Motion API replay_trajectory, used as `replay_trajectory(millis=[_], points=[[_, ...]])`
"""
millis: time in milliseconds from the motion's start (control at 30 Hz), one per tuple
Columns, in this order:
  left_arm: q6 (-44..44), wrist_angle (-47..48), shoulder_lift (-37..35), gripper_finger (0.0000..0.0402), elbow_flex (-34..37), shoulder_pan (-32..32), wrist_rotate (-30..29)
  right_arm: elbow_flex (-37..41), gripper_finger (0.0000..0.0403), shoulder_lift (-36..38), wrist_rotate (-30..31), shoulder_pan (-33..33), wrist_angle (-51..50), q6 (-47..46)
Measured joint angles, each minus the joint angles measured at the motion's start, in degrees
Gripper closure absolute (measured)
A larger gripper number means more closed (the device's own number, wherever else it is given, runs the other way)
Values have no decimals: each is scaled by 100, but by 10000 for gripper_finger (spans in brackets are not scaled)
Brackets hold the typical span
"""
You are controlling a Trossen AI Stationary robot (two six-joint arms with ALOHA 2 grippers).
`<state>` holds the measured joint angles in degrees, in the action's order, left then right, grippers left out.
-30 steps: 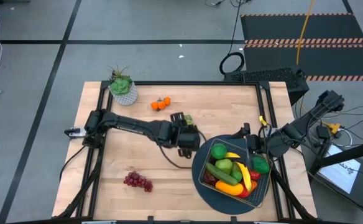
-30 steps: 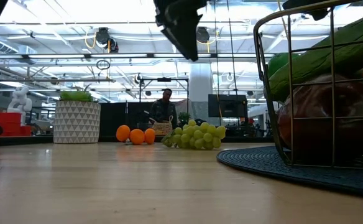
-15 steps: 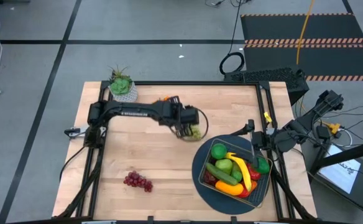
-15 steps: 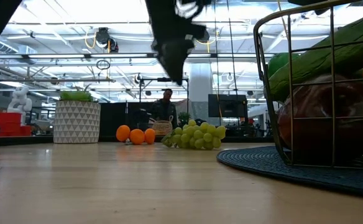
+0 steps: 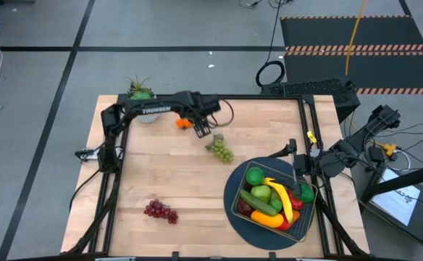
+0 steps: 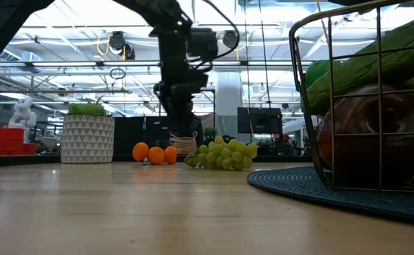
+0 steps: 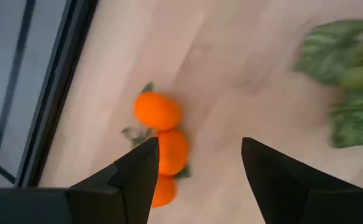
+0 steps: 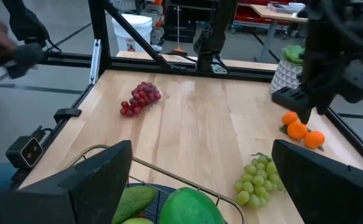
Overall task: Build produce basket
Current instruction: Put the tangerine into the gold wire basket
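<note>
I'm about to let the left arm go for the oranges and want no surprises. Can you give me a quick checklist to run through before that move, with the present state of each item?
1. Left gripper open with nothing between its fingers: ok.
2. Left gripper beside the oranges: ok, but they sit off to the left in the wrist view, partly behind a finger.
3. Oranges free of the potted plant: ok, apart.
4. Green grapes clear of the gripper's path: ok, lying apart on the table.
5. Room left in the basket: cannot tell, already crowded.
6. Right gripper open, waiting at the basket: ok.
</note>
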<state>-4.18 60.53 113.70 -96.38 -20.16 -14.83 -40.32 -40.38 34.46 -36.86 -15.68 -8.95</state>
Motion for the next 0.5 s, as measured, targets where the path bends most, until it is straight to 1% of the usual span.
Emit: replay_trajectory(millis=[167,333,433,500], points=[[329,242,-19,174,44,-601,400,0,23,-4,0,0,-16,24],[526,286,-19,174,350,-1099,705,0,23,-5,0,0,-4,24],[508,261,-19,174,606,-1299,730,0,23,-7,0,0,0,-41],[276,173,-19,174,719,-1399,732,0,23,-7,0,0,0,-67]])
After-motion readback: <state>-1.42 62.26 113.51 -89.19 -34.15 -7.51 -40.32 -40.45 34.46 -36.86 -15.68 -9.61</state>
